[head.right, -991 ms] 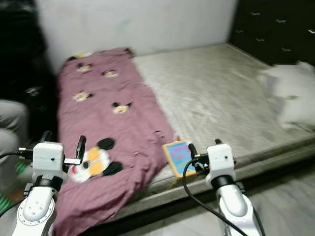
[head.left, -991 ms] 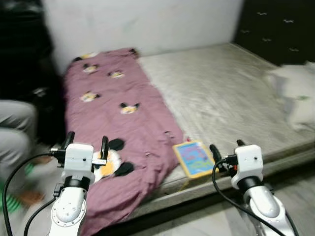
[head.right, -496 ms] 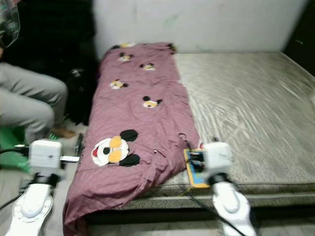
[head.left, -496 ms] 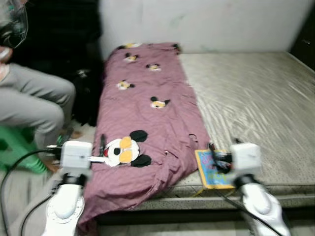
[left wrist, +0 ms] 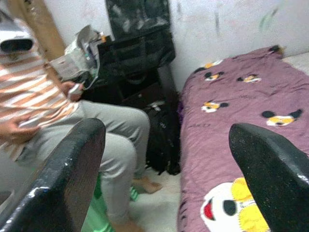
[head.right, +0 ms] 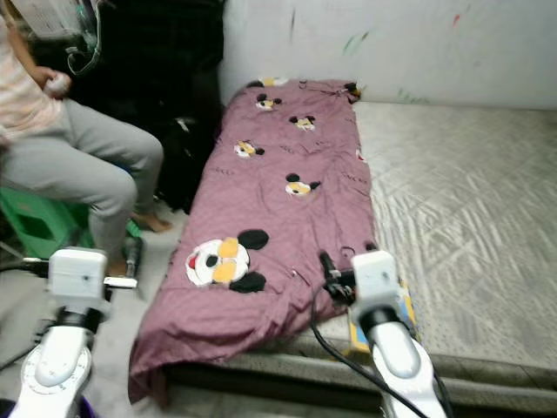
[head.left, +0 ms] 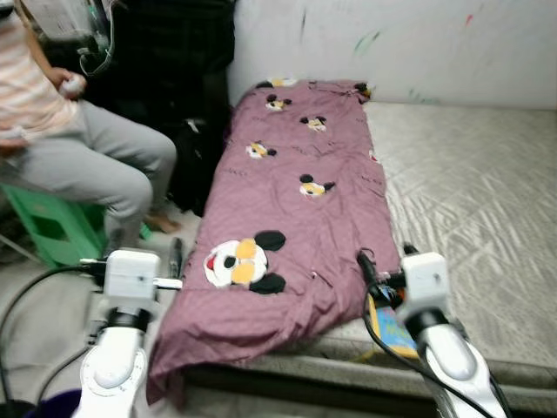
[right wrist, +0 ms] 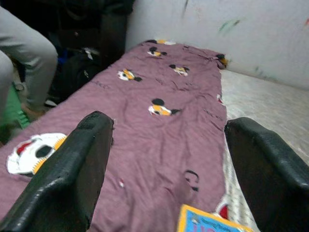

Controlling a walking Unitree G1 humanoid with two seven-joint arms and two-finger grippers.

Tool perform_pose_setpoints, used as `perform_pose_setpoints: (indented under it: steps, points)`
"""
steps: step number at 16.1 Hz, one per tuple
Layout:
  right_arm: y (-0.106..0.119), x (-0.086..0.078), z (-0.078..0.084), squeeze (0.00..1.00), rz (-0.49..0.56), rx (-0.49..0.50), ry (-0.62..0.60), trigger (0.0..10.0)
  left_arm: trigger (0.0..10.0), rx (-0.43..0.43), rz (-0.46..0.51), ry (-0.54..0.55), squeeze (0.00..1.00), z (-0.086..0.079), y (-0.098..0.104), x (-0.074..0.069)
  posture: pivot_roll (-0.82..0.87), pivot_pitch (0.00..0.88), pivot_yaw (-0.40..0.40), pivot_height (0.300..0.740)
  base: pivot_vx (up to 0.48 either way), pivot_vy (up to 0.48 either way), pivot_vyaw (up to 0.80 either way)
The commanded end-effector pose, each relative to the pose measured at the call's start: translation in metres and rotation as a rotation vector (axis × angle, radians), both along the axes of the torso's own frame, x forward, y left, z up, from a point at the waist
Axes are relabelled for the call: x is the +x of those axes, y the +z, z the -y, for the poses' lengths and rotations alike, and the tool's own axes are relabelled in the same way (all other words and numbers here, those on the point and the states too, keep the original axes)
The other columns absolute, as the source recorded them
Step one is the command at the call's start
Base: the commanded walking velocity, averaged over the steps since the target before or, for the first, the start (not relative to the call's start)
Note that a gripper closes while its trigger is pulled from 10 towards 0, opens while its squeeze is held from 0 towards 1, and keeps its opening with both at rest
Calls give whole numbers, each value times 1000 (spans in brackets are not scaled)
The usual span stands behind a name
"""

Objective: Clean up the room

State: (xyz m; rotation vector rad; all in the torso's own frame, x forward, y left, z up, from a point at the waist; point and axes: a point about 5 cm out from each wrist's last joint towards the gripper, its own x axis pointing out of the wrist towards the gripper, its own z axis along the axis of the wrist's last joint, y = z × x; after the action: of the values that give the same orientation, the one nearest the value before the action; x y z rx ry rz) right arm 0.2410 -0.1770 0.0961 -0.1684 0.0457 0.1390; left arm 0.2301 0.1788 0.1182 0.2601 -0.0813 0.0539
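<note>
we face bed point(head.left: 487, 200); purple mickey blanket point(head.left: 296, 218) along its left side, corner drooping off edge. picture book point(right wrist: 212, 224) beside blanket hem. left pincer point(left wrist: 169, 169) spread, right pincer point(right wrist: 169, 164) spread, both empty. best: square up, grip hem low, avoid seated person point(head.left: 78, 148).

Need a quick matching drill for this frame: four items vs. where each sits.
Items:
1. purple blanket
2. colourful book
3. green stool
4. black bag

Places:
A. under the seated person
B. at the mattress's front edge, by the right gripper
C. spread along the mattress's left side
D. on the floor between person and bed

Pairs: 1-C, 2-B, 3-A, 4-D
</note>
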Motion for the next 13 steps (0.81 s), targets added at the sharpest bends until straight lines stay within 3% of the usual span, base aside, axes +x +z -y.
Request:
perform_pose_setpoints:
  steps: [1,11,13]
  points:
    - [4,2,0,0,15,10,-6,10000,10000,4,9,-3,0,-2,3,0,-112,0,-9,740,0,0,494]
    - [4,2,0,0,15,10,-6,10000,10000,4,9,-3,0,-2,3,0,-112,0,-9,740,0,0,494]
    - [0,5,5,0,2,31,-44,10000,10000,-29,-8,-8,0,0,-1,6,-117,0,-2,740,0,0,0]
